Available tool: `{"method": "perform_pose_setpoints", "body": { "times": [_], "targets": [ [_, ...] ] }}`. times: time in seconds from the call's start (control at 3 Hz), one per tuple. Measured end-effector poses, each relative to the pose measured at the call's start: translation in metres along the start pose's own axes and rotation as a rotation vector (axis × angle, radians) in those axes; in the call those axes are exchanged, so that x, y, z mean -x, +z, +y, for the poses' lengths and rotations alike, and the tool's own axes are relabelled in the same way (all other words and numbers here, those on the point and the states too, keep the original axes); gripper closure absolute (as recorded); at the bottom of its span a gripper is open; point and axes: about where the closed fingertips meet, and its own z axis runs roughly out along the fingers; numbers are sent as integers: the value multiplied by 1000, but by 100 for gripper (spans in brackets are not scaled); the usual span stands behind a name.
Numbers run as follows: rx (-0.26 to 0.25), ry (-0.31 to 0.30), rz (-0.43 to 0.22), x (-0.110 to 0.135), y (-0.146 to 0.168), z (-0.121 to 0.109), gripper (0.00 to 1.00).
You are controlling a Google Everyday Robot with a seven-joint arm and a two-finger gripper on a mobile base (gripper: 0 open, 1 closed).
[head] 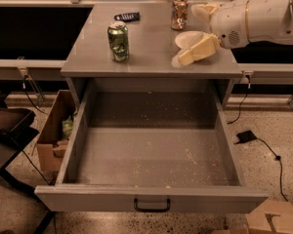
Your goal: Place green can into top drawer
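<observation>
- The gripper (183, 57) hung well above the cabinet top (151, 62) at the end of the white arm, tilted down. It was fully open, and nothing was seen in its grasp.
- A white bowl (186, 35) sat right behind it, though whether the two touched could not be told. A careless sweep could have shoved the bowl along or off the top.
- The green can (118, 41) stood upright ahead of the gripper's tip, apart from it across bare surface, so it was not yet grasped.
- A sideways approach that met the can high up would likely have toppled it. A rolling can might have dropped off the edge or into the drawer uncontrolled.
- The orange-brown can (179, 12) stood behind the gripper, nearer than the target, so picking the wrong can was a real risk.
- A dark flat object (127, 16) lay beyond the green can and could have been nudged on an overshoot.
- The top drawer (151, 199) gaped open below and in front of the gripper, crumbs on its floor. A release from too high could have made the can tip over or bounce.
- No brand or lettering could be read on either can, and no other writing showed.
</observation>
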Motion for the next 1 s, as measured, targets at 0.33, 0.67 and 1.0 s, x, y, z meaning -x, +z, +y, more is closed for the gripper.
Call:
{"method": "perform_pose_setpoints", "body": {
  "times": [0.33, 0.67, 1.0],
  "targets": [
    [-7, 41, -65, 1, 35, -20, 0],
    [-5, 103, -190, 6, 108, -57, 0],
    [11, 125, -238, 11, 162, -75, 0]
  ]
}}
